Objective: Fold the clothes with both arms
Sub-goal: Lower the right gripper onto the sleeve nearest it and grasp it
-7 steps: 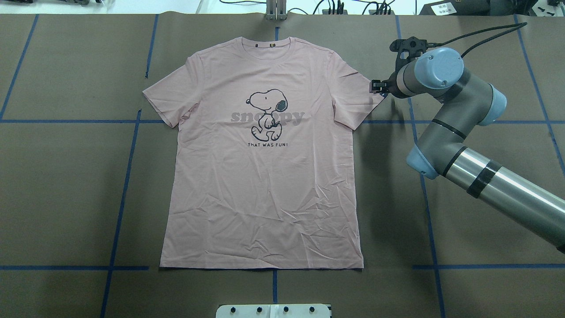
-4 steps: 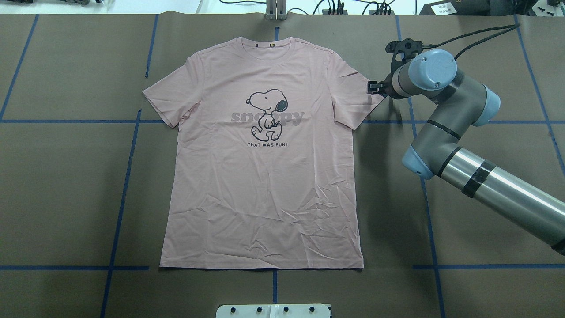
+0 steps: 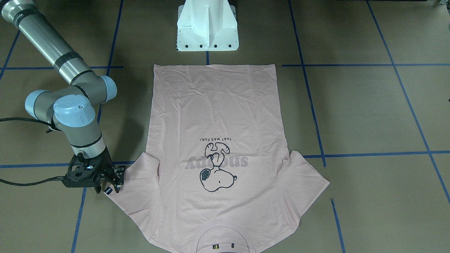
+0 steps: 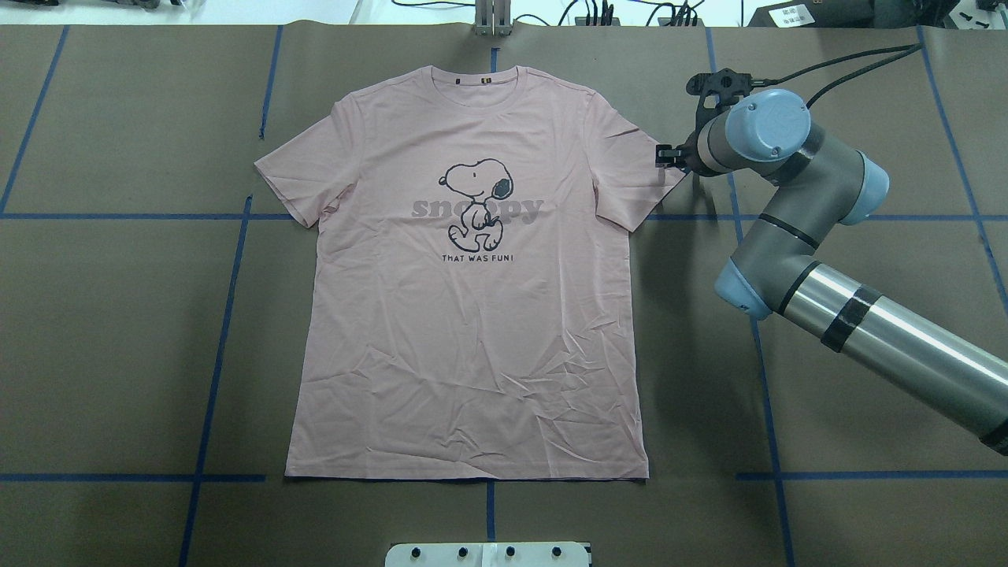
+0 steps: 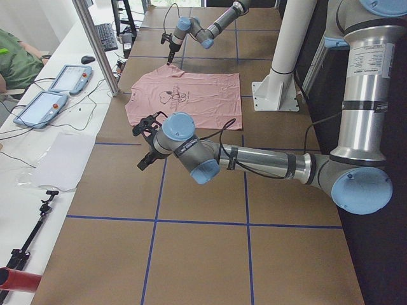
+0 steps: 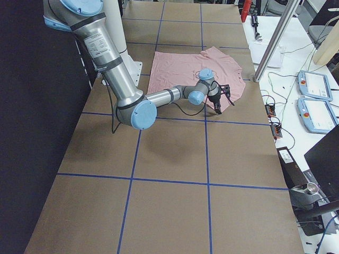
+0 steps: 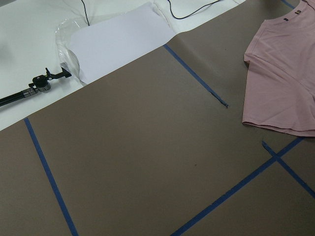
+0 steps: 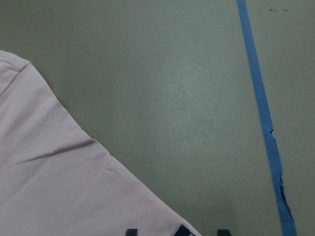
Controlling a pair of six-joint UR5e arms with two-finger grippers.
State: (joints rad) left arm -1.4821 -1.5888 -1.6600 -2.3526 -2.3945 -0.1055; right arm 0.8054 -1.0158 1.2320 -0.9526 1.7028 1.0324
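pink t-shirt (image 4: 472, 339) lying flat, right gripper (image 3: 107, 189) spread open astride its sleeve edge (image 3: 121, 196), left gripper (image 5: 144, 160) opening cannot be told

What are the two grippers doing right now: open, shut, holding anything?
Left gripper: cannot be told; it shows only in the side view.
Right gripper: open, holding nothing, at the T-shirt's sleeve tip.

Right arm (image 4: 795, 228) swung slightly toward the shirt (image 4: 472, 331), elbow and wrist joints shifted inward with it, right gripper (image 3: 111, 188) edged closer over the sleeve (image 4: 630, 157) tip (a small move).
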